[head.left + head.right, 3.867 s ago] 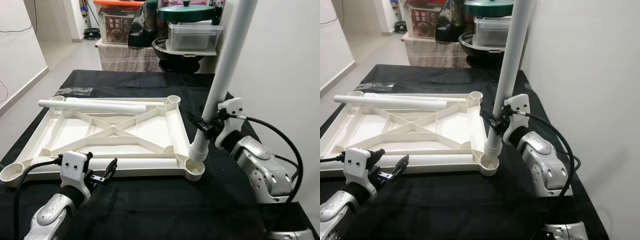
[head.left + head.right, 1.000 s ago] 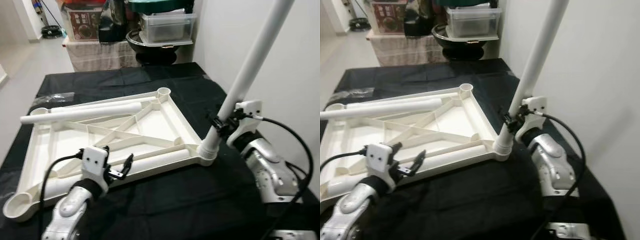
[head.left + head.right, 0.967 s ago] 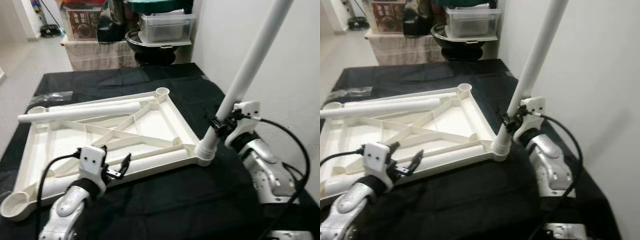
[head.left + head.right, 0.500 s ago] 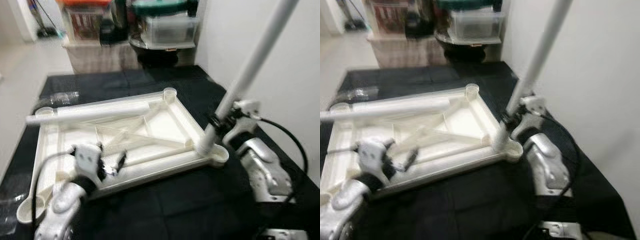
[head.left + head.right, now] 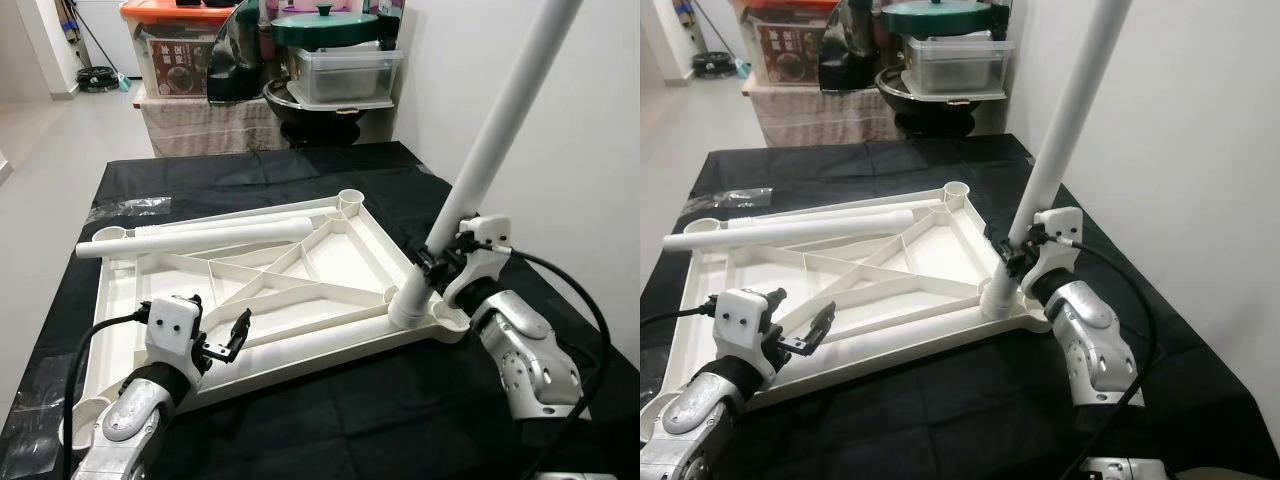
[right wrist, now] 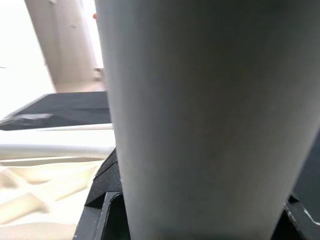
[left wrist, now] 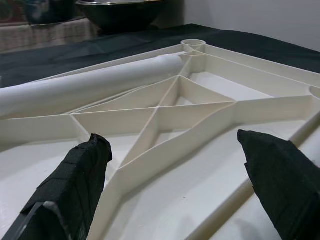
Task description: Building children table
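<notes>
One table leg stood just left of the near-right corner socket of the upturned white tabletop, which lay on the black-covered table.
Its long axis rose steeply, leaning up and to the right. The right gripper was clamped around its lower end, just above the tabletop. Seating it well would probably require bringing the leg upright over the socket and pressing straight down. The left gripper hovered with fingers apart, empty, over the near rail. A second leg lay lengthwise across the far side.
</notes>
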Robot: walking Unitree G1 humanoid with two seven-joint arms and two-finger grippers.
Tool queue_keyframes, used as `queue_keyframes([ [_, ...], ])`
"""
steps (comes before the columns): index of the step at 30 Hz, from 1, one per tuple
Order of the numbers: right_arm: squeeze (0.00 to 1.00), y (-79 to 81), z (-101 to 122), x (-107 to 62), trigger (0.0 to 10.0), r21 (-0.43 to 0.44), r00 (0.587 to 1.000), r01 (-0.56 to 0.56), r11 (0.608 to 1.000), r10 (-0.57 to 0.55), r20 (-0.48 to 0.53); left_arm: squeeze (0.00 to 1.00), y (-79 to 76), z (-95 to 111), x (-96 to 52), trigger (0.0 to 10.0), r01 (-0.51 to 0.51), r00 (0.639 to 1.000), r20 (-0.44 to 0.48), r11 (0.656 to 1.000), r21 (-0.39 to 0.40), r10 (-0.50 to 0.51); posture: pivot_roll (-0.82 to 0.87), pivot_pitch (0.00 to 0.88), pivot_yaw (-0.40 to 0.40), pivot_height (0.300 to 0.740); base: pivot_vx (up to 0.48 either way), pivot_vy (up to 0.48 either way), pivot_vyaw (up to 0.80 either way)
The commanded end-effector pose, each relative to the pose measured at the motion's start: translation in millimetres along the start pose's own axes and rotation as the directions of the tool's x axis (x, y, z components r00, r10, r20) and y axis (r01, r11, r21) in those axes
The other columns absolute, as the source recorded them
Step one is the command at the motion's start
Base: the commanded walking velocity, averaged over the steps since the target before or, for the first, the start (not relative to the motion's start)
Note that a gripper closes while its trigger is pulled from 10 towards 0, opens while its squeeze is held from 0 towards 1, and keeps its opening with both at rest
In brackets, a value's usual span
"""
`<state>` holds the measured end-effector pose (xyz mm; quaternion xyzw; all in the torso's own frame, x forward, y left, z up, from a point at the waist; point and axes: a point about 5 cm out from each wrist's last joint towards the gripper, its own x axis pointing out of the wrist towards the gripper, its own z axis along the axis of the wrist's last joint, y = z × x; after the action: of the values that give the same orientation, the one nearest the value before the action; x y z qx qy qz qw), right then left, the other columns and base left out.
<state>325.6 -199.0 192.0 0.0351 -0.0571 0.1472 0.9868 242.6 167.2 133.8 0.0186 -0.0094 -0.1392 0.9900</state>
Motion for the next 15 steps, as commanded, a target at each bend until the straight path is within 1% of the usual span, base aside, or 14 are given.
queue_keyframes([
  [1, 0.0, -9.1, 4, -2.1, 0.0, -0.013, 0.999, 0.043, 0.999, -0.043, 0.019, 0.0, 0.4, -4, 0.2, 10.0, 0.003, 1.0, -0.016, 1.0, 0.01, -0.003, 0.03, 0.0, -0.049, 0.74, 0.0, 0.0, 0.0],
  [2, 0.0, -11.9, 6, -2.1, 0.0, -0.01, 0.998, 0.06, 0.998, -0.06, 0.028, 0.0, -0.2, -4, 0.3, 10.0, 0.006, 1.0, -0.016, 1.0, 0.01, -0.006, 0.03, 0.0, -0.049, 0.74, 0.0, 0.0, 0.0],
  [3, 0.0, -14.3, 8, -2.0, 0.0, -0.007, 0.997, 0.072, 0.997, -0.072, 0.038, 0.0, -0.6, -4, 0.4, 10.0, 0.009, 1.0, -0.017, 1.0, 0.008, -0.009, 0.03, 0.0, -0.049, 0.74, 0.0, -0.3, 0.0],
  [6, 0.0, -15.3, 12, -1.4, 0.0, 0.003, 0.996, 0.075, 0.997, -0.075, 0.054, 0.0, -1.2, -4, 0.4, 10.0, 0.013, 1.0, -0.02, 1.0, 0.009, -0.012, 0.03, 0.0, -0.049, 0.74, 0.0, -0.472, 0.0],
  [8, 0.0, -13.0, 16, -0.3, 0.0, 0.002, 0.996, 0.061, 0.998, -0.061, 0.069, 0.0, -1.2, -4, 0.5, 10.0, 0.01, 1.0, -0.014, 1.0, 0.007, -0.01, 0.03, 0.0, -0.049, 0.74, 0.0, -0.45, 0.0],
  [10, 0.0, -12.5, 23, 1.3, 0.0, -0.004, 0.994, 0.056, 0.998, -0.055, 0.097, 0.0, 0.8, -5, 0.1, 10.0, 0.0, 1.0, -0.021, 1.0, 0.003, 0.0, 0.03, 0.0, -0.049, 0.74, 0.0, 0.0, 0.0],
  [15, 0.0, -16.5, 24, 2.5, 0.0, -0.013, 0.993, 0.069, 0.998, -0.067, 0.101, 0.0, 0.4, -5, 0.4, 10.0, 0.001, 1.0, -0.018, 1.0, -0.001, -0.001, 0.03, 0.0, -0.05, 0.74, 0.0, 0.0, 0.0],
])
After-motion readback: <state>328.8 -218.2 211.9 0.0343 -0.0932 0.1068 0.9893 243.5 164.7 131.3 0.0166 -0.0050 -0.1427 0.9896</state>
